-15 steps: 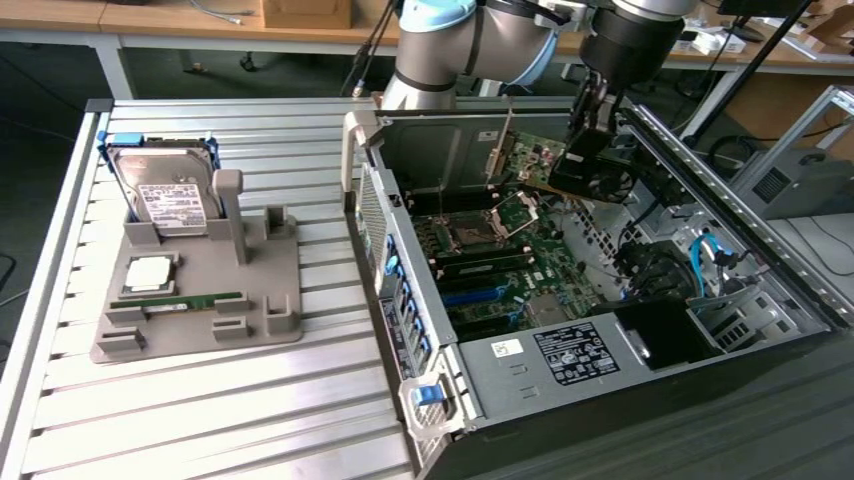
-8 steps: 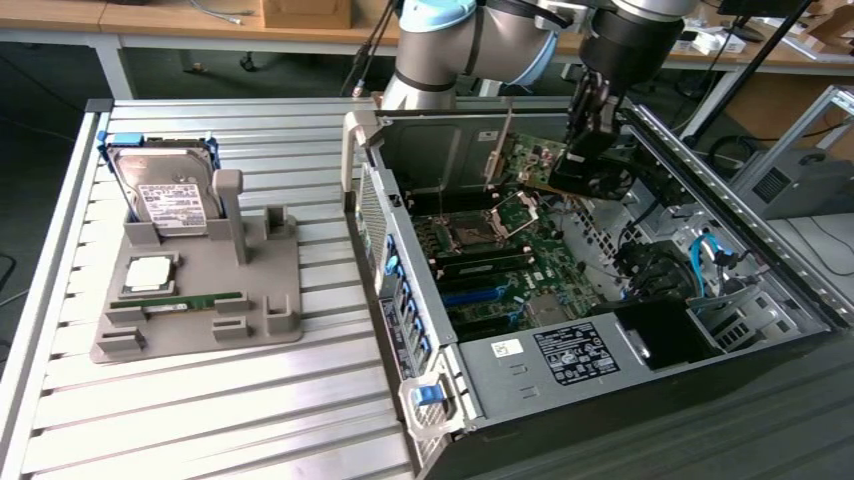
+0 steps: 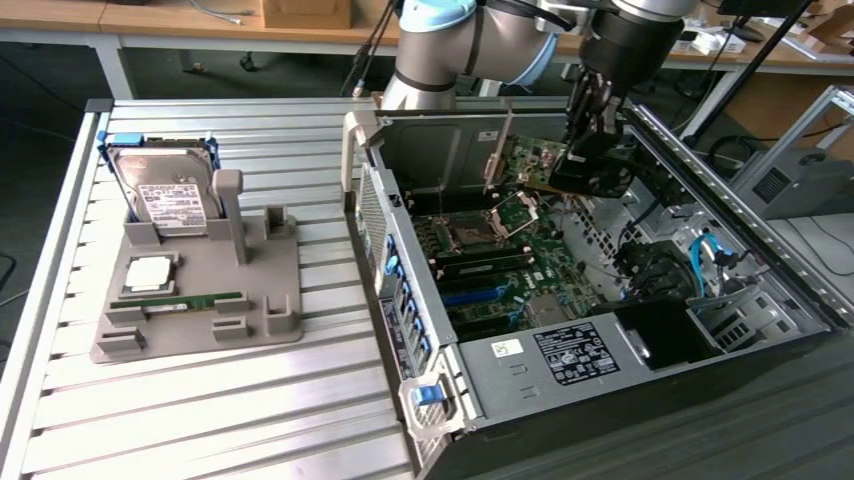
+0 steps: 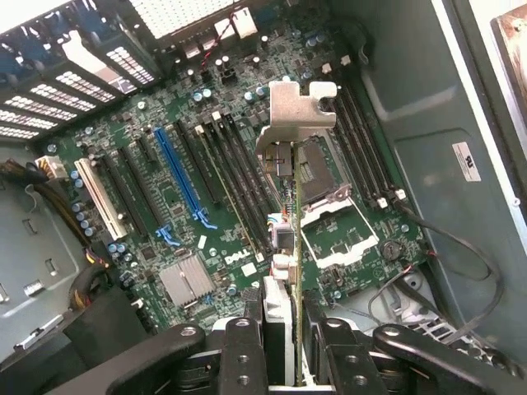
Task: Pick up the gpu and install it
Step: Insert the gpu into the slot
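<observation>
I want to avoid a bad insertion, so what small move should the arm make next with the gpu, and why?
Probably slide sideways toward the long blue slot before lowering. The gripper is shut on the gpu, which hangs above the motherboard near the processor socket, not over that slot.

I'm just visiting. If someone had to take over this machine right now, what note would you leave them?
Gripper: fingers shut on the gpu, held edge-on.
Where: the gpu hangs above the motherboard inside the open computer case.
Done: gpu picked up and brought over the case.
Left: it is not yet seated in a slot.
</observation>
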{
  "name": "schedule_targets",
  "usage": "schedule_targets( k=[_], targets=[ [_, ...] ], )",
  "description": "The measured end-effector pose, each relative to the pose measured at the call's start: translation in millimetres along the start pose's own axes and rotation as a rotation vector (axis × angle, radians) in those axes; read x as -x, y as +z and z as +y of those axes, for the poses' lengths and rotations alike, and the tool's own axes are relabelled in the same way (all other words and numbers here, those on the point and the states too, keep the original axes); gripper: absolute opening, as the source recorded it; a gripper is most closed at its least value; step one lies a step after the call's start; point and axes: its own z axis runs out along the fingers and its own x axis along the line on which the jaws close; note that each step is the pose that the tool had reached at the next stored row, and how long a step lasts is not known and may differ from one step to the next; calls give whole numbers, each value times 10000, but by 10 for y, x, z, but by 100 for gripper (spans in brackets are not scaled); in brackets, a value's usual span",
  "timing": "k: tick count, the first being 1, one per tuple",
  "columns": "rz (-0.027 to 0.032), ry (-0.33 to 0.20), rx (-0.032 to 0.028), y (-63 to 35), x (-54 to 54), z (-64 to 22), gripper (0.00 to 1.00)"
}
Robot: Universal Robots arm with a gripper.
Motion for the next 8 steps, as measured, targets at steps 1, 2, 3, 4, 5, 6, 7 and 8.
schedule_targets(
  k=[1,2,3,4,5,6,7,8],
  targets=[
    [-2,-71,2,0,0,0,30],
    [-4,-131,4,1,0,0,30],
    [-5,-194,6,1,0,0,30],
    [-7,-262,8,1,0,0,30],
    [-9,-320,9,1,0,0,30],
    [-10,-389,11,1,0,0,30],
    [-13,-449,13,2,0,0,30],
    [-14,-533,16,2,0,0,30]
  ],
)
